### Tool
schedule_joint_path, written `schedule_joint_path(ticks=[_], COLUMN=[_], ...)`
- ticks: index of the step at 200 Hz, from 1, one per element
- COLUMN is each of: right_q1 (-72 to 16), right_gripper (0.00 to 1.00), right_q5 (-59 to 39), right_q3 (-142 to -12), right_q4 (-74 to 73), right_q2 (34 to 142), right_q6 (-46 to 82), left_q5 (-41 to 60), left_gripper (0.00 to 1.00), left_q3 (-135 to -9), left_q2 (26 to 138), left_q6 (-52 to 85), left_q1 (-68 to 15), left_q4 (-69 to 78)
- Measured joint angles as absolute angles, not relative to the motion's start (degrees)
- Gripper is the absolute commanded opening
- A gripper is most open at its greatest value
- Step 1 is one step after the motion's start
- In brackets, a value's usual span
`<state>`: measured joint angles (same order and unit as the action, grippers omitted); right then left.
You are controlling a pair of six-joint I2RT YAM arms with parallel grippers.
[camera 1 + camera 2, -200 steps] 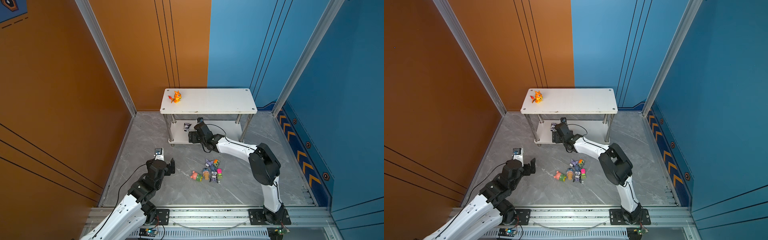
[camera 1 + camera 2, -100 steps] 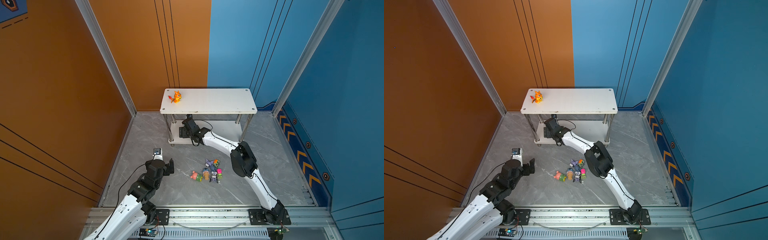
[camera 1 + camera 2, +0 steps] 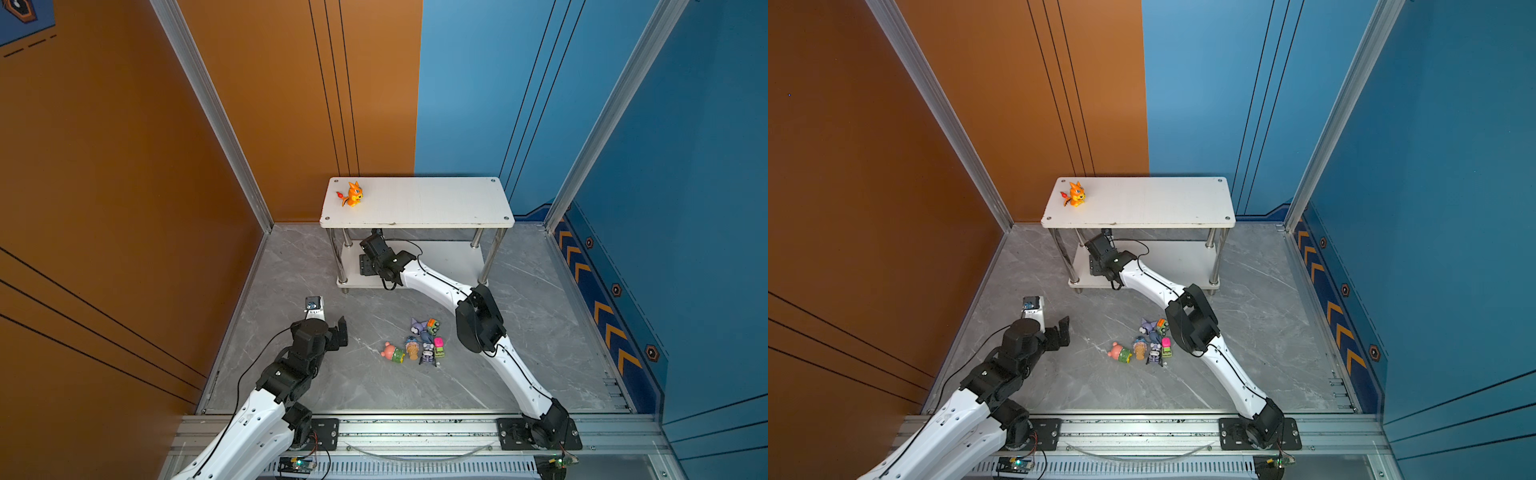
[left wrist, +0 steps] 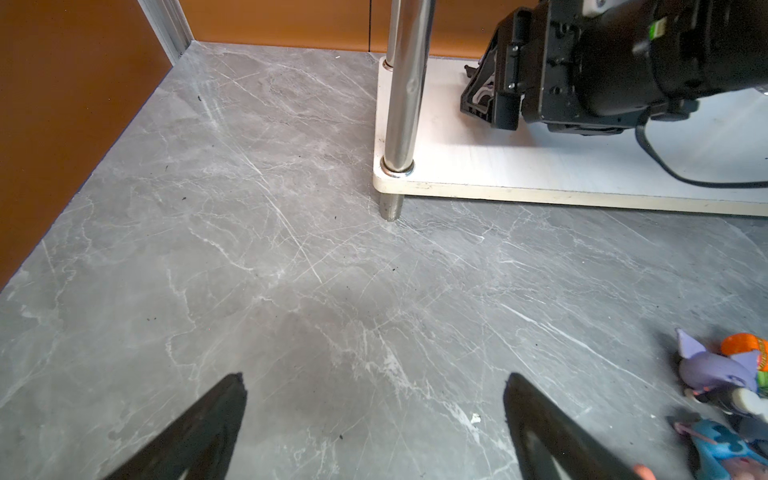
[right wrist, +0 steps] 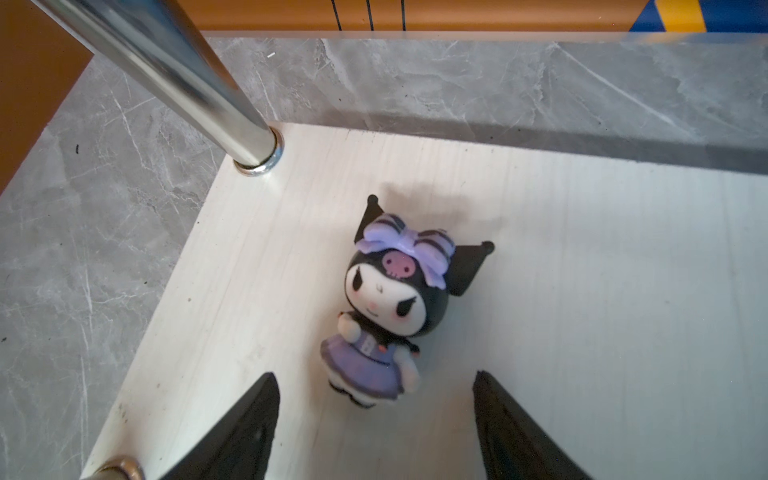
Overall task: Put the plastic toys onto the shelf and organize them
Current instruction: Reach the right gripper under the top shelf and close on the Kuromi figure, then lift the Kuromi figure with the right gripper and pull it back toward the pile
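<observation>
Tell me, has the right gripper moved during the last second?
Yes: the right gripper shifted left over the lower shelf board, closer to its left front leg.

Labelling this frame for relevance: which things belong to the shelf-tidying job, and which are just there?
Job: shelf; orange dragon on its top board; black-purple imp on its lower board; toy cluster on the floor.
Just there: base rail; wall panels.
</observation>
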<state>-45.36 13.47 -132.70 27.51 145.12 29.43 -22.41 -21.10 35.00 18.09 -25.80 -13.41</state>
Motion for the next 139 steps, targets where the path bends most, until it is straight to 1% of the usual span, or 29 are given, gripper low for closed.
schedule_joint_path(ticks=[28,50,108,139], right_q1=[-45.2,-44.9,-44.1,-44.0], right_gripper=[0.67,0.62,0.39,0.31], right_q5=[13.0,12.6,12.0,12.0], right_q3=[-133.3,-134.3,-134.8,-134.4], right_q4=[27.5,27.5,27.4,27.0], right_q2=[145.7,146.3,146.8,146.8], right_q6=[29.4,29.4,28.4,26.9], left_q5=[-22.0,-21.7,-20.8,-20.7], left_gripper=[0.98,0.98,0.98,0.98], left_q3=[-20.8,-20.8,-20.7,-20.7], left_q2=[35.2,35.3,35.4,35.6], left_q6=[18.1,18.1,18.1,18.1], left_q1=[-25.5,-25.4,-25.1,-25.0], left_q4=[-13.2,-13.1,-13.0,-12.7])
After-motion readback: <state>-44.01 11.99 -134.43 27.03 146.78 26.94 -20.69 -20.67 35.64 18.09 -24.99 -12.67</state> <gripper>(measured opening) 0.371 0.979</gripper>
